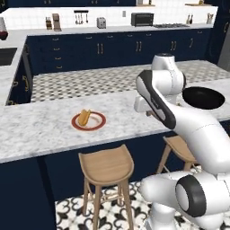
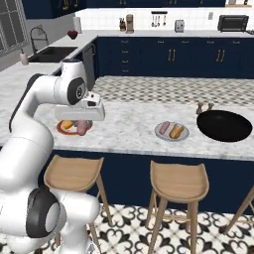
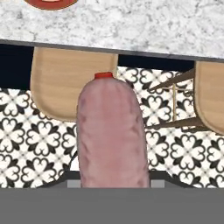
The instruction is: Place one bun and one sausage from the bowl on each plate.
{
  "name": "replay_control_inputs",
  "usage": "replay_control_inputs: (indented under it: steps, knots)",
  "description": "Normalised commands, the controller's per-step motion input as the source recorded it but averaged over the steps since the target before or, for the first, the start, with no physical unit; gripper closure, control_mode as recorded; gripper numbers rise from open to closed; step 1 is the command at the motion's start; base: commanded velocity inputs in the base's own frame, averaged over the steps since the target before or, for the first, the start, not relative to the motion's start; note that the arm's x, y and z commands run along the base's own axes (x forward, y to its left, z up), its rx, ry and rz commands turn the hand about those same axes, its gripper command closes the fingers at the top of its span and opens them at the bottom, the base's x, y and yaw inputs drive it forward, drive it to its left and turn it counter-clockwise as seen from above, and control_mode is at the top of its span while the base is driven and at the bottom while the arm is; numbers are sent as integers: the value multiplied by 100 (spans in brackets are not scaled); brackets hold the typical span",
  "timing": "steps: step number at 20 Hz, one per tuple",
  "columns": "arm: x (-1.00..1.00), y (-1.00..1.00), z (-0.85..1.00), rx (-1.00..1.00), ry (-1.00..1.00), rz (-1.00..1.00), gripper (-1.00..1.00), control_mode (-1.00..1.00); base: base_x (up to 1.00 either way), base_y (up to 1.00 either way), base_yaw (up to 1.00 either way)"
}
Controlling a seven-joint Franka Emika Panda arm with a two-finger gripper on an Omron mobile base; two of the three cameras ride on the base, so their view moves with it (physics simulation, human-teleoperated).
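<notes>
Now pinkish sausage [image 3: 111, 135] upright in tool, red cap on top.

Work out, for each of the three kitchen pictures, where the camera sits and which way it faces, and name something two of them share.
Left base view: behind the arm's left, facing forward and down over the counter; white arm rises lower right, beside the red-rimmed plate.
Right base view: behind the arm's right, facing the same counter; arm rises lower left, hand over that plate; grey plate and black bowl to its right.
Hand view: on the hand, looking along the held sausage towards stools and floor.
Shared: both base views show plate, bowl, stools.
</notes>
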Motion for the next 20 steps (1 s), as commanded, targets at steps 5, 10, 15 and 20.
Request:
replay_control_inputs:
  steps: [5,10,15,20]
  knots:
    - [0,0,0,0,0,0,100,100,74,82,-10]
    - [40,8,-14,1,0,-6,100,-100,38,16,-3]
    - [85,25,-64,5,0,-15,100,-100,0,0,0]
    - [100,49,-61,2,0,-19,100,-100,0,0,0]
